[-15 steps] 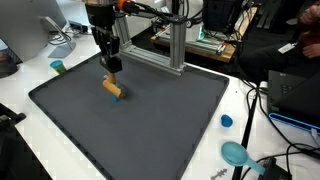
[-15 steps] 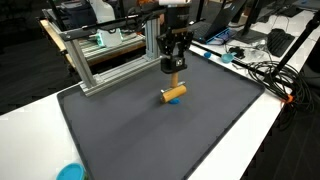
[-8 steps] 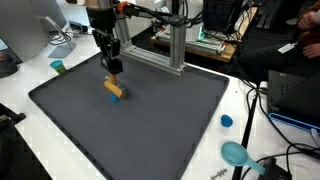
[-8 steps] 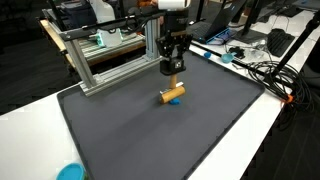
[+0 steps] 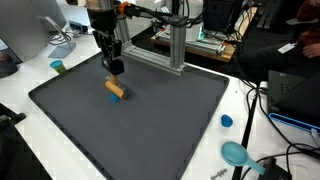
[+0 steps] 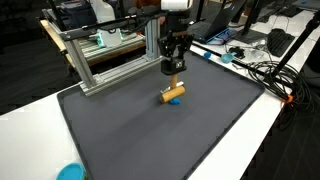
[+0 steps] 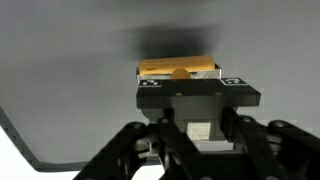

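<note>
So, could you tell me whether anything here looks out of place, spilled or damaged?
Nothing stands out. The orange cylinder is held in the gripper's jaws above the dark mat; no spill or damage shows.

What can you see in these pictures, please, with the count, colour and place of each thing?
cylinder: one, orange, held in the tool's jaws above the mat.
mat: one, dark grey, on the table.
table: one, white, under the mat.
frame: one, silver metal, along the mat's edge.
cap: one, blue, beside the mat.
dish: one, teal, near the mat's corner.
cup: one, teal, beside the mat.
tool: one, black, holding the cylinder.
</note>
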`<state>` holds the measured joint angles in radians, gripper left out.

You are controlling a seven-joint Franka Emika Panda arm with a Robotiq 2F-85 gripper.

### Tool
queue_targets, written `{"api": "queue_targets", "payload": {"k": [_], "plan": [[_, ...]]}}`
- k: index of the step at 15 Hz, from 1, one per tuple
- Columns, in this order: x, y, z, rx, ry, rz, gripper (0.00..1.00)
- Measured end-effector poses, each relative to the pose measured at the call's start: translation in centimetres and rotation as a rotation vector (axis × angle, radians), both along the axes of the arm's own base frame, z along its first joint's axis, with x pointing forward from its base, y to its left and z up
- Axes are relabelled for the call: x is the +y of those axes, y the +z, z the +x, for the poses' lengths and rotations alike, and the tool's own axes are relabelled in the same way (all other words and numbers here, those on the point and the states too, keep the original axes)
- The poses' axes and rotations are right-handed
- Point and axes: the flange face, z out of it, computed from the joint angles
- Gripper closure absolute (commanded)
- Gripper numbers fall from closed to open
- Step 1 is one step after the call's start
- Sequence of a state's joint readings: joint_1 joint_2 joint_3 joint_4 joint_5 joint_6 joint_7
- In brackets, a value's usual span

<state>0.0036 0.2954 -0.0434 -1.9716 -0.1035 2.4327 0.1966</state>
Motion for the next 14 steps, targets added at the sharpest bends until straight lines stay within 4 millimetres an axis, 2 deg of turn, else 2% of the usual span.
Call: {"api": "queue_targets", "payload": {"k": [3,6,14], "plan": [[0.9,1.8,-0.1,-0.022,0.020,-0.008,0.79],[0.7,2.9,-0.1,-0.040,0.018,-0.010,0.79],[-1.1,2.9,0.4,-0.051,-0.012,-0.016,0.79]]}}
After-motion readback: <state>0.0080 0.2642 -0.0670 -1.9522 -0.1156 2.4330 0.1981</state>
